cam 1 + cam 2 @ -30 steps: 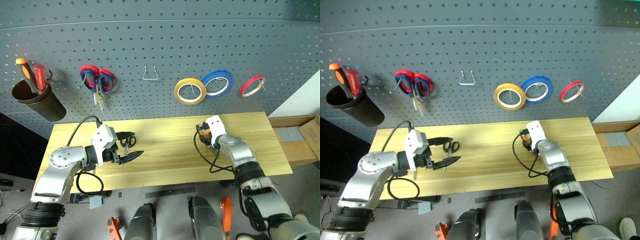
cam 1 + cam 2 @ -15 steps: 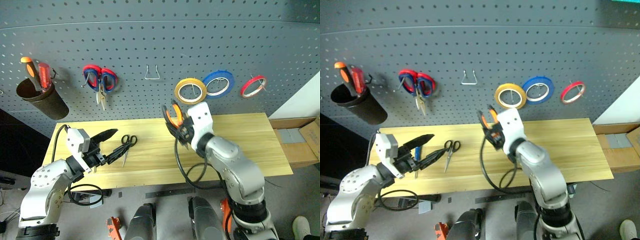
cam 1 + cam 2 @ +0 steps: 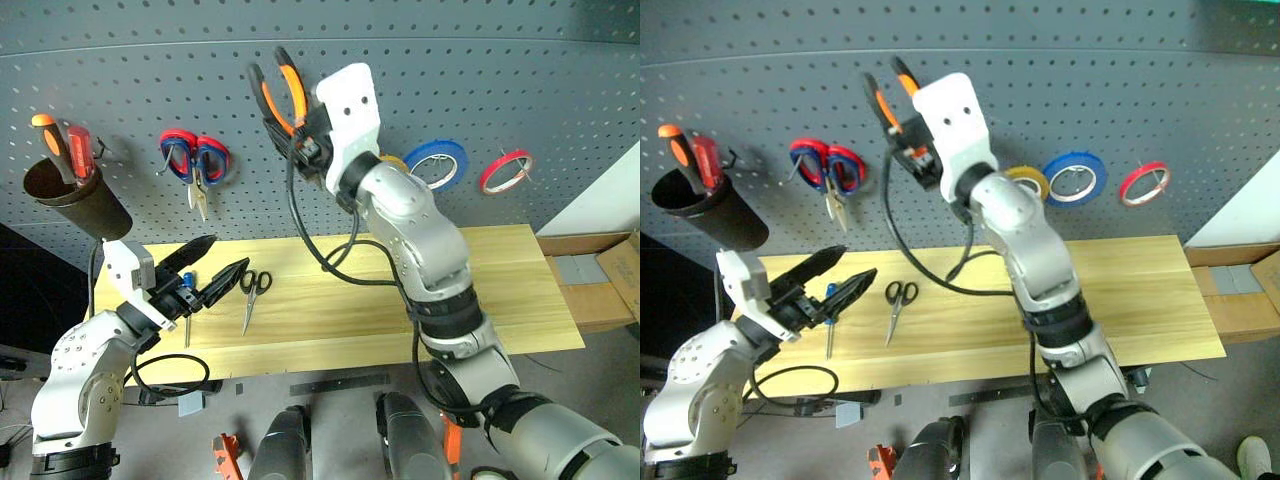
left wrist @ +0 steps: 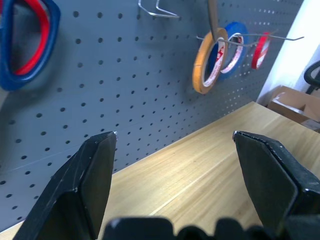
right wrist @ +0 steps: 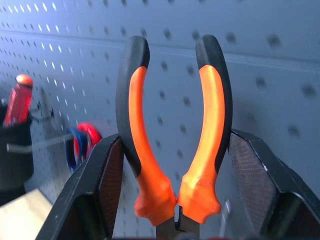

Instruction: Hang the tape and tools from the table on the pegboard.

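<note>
- The left gripper [image 3: 205, 280] is held with its fingers spread and empty, low over the table [image 3: 500, 290], just above the blue-handle screwdriver [image 3: 188, 305]; the black-handle scissors [image 3: 251, 293] are seen lying flat beside it.
- The pliers [image 3: 280, 90] are pinched by the head in the right gripper [image 3: 312, 135], orange-and-black handles pointing upward, close before the pegboard [image 3: 520, 90].
- The yellow tape [image 4: 206, 62] is already hung on a hook, next to the blue ring [image 3: 437, 165].
- For a clean hang, the two handles are best straddled over the bare wire hook [image 4: 159, 9], then lowered until the weight is taken, and only then released; a tilt could let them slip off.
- Against the frame of a second ago, the right arm is shown raised from the tabletop to the board with the pliers, while the left gripper has drawn back from the scissors.
</note>
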Available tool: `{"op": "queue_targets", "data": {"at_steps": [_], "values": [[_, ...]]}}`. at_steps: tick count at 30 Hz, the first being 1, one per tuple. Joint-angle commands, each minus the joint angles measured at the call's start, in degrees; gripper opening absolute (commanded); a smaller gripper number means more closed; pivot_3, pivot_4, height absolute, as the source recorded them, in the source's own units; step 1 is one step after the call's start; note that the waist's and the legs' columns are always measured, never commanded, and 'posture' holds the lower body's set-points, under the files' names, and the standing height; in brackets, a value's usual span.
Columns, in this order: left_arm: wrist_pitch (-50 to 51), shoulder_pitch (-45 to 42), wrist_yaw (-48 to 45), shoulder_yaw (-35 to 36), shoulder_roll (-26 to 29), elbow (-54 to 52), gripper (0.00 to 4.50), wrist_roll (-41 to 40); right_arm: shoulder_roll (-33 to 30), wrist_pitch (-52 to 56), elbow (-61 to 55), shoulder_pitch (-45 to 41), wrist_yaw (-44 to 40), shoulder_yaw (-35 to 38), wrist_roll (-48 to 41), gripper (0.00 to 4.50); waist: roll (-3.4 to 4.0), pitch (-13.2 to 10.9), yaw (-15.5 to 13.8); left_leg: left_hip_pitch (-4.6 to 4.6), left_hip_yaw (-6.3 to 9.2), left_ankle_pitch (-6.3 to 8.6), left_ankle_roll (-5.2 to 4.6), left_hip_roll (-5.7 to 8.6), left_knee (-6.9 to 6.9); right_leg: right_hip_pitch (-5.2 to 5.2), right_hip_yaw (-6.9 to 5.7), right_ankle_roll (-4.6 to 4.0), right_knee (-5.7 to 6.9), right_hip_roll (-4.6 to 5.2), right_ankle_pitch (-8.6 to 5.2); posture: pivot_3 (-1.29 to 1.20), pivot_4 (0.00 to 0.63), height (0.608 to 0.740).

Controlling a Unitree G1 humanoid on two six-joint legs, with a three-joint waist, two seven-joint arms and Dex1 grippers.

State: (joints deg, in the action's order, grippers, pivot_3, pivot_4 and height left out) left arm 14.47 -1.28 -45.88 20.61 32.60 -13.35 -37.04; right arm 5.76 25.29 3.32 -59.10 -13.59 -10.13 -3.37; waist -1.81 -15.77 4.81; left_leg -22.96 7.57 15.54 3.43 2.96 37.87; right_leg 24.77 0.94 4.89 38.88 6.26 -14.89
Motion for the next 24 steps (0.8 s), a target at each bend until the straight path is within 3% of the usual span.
{"op": "queue_targets", "data": {"at_steps": [1, 12, 24], "values": [[-0.95, -1.73, 1.27, 1.3, -0.3, -2.1, 4.01, -0.83, 0.96, -8.79, 4.86, -5.05, 0.56, 1.23, 0.63, 2.67, 0.0, 0.0, -0.05, 0.0, 0.0, 0.0, 0.0, 0.0, 0.01, 0.0, 0.0, 0.0, 0.01, 0.0, 0.0, 0.0, 0.217, 0.74], [-0.65, -7.43, 3.27, -0.35, -1.57, -1.16, 4.01, -0.18, 2.24, -32.06, 27.71, -12.34, 2.32, 4.21, 1.1, 2.67, 0.0, 0.0, -0.08, -0.04, -0.06, -0.03, 0.06, -0.03, -0.01, 0.14, 0.03, -0.02, 0.07, -0.04, 0.01, 0.03, 0.214, 0.74], [-1.41, -8.75, 3.1, -1.41, -1.97, 0.31, 4.01, 0.5, 0.9, -47.56, 34.73, -4.05, 4.48, 2.93, 6.95, 2.67, -0.01, 0.0, -0.1, -0.04, -0.51, -0.06, 0.12, -0.4, -0.01, 0.23, 0.03, -0.17, 0.08, -0.26, 0.1, 0.03, 0.214, 0.74]]}}
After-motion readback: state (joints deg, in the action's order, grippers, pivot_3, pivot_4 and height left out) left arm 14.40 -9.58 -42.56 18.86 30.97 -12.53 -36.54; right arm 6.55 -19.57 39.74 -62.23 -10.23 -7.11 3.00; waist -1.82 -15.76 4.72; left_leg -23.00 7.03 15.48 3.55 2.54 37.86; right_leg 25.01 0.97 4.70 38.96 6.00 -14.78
